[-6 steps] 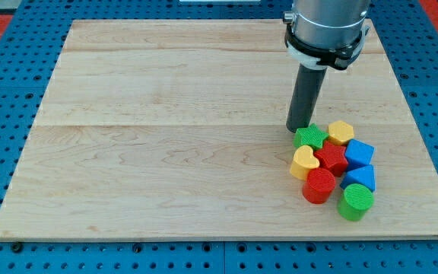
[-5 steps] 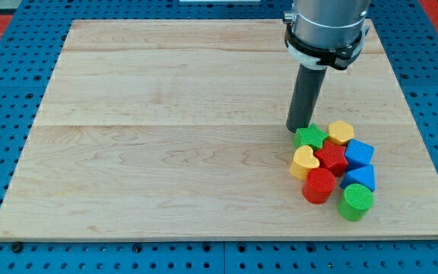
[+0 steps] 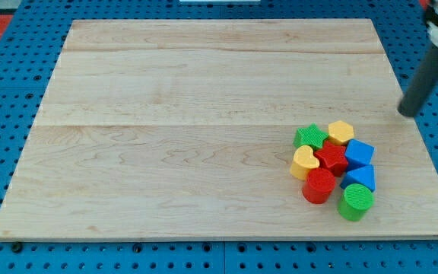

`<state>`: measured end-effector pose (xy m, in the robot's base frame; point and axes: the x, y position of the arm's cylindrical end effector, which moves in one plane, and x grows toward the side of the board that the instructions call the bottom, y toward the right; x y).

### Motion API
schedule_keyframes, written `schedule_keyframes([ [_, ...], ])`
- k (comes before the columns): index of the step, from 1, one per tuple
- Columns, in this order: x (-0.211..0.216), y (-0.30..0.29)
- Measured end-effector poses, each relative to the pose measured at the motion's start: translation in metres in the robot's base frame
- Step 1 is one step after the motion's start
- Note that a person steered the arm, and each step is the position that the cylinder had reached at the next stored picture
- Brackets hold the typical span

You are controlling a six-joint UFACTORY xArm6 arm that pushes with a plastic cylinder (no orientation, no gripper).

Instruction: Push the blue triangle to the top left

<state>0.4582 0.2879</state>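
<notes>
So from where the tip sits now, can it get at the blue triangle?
Probably yes. My tip is off the board's right edge; the blue triangle sits on the cluster's right side, with only the blue cube above it, so that flank looks open.

No readable text, no labels, no brands, no numbers, no signs anywhere in view

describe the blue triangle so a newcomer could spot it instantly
On the wooden board, find the block cluster at the view's lower right. The blue triangle is on its right edge, below the blue cube, above the green cylinder; it is the lower blue block.
</notes>
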Motion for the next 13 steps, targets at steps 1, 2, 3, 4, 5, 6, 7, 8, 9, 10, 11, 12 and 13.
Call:
schedule_keyframes([
  [1,0.076,-0.009],
  [2,0.090,-0.052],
  [3,0.105,-0.094],
  [4,0.104,-0.112],
  [5,0.082,-0.152],
  [6,0.053,-0.192],
  [7,0.022,-0.227],
  [8,0.007,-0.307],
  [9,-0.023,-0.372],
  [10,-0.037,-0.331],
  [11,-0.026,-0.316],
  [12,-0.018,-0.305],
  [13,-0.069,-0.307],
])
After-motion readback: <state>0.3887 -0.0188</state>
